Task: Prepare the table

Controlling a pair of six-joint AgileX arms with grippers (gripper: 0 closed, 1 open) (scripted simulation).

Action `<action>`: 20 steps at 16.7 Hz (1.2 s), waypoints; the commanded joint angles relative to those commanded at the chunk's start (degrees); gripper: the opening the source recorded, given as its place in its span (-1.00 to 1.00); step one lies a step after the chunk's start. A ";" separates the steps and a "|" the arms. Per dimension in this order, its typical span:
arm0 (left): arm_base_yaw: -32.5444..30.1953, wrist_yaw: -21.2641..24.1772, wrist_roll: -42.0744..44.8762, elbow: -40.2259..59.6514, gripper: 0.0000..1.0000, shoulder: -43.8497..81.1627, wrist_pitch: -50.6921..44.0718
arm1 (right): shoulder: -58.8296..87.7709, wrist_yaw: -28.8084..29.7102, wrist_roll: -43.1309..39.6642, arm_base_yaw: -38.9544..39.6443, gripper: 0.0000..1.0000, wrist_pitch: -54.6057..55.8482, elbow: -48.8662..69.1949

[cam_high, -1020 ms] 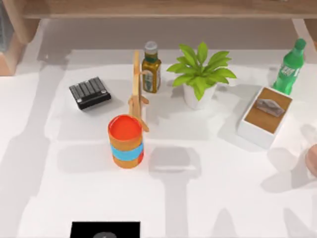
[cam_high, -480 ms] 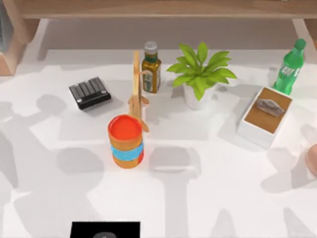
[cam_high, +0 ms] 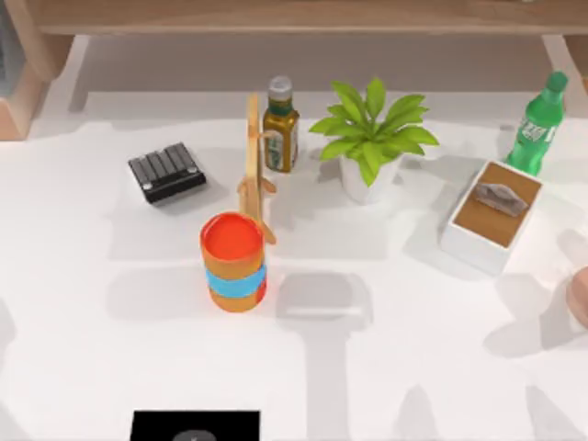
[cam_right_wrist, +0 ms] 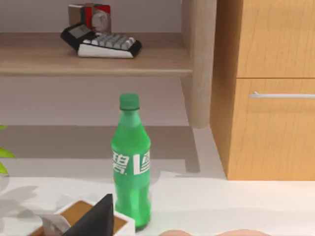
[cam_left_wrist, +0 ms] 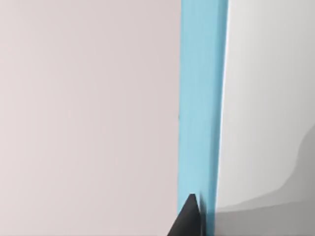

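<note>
The white table (cam_high: 413,367) carries an orange cup (cam_high: 234,262) with a blue band and a red inside, left of centre. Behind it stands a thin wooden stand (cam_high: 254,175). An oil bottle (cam_high: 280,129), a potted plant (cam_high: 372,138) and a black ridged block (cam_high: 166,172) sit along the back. A white tissue box (cam_high: 491,216) and a green soda bottle (cam_high: 537,124) are at the right. A dark tip of my left gripper (cam_left_wrist: 189,221) shows against a blue strip (cam_left_wrist: 202,98). My right gripper (cam_right_wrist: 96,219) shows as a dark tip near the green bottle (cam_right_wrist: 130,162).
A wooden shelf (cam_high: 294,16) runs behind the table, and a wooden cabinet (cam_right_wrist: 273,88) stands beside it. A calculator (cam_right_wrist: 106,43) lies on the shelf. A black panel (cam_high: 195,425) sits at the table's front edge. A pinkish round thing (cam_high: 579,299) peeks in at the right edge.
The arm shadows on the table's left half have shifted and mostly slid off toward the left edge. No object on the table has moved.
</note>
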 joint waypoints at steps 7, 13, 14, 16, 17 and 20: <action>-9.46 14.52 11.99 -4.74 -1.00 1.84 8.77 | 0.00 0.00 0.00 0.00 1.00 0.00 0.00; -10.01 15.21 12.57 -4.97 -1.00 2.01 9.03 | 0.00 0.00 0.00 0.00 1.00 0.00 0.00; -10.08 15.16 12.54 -4.78 -1.00 2.14 9.03 | 0.00 0.00 0.00 0.00 1.00 0.00 0.00; -10.66 14.68 12.32 -3.24 -1.00 3.38 8.87 | 0.00 0.00 0.00 0.00 1.00 0.00 0.00; -11.10 14.33 12.18 -2.13 -1.00 4.29 8.77 | 0.00 0.00 0.00 0.00 1.00 0.00 0.00; -12.32 13.37 11.81 0.89 -1.00 6.95 8.50 | 0.00 0.00 0.00 0.00 1.00 0.00 0.00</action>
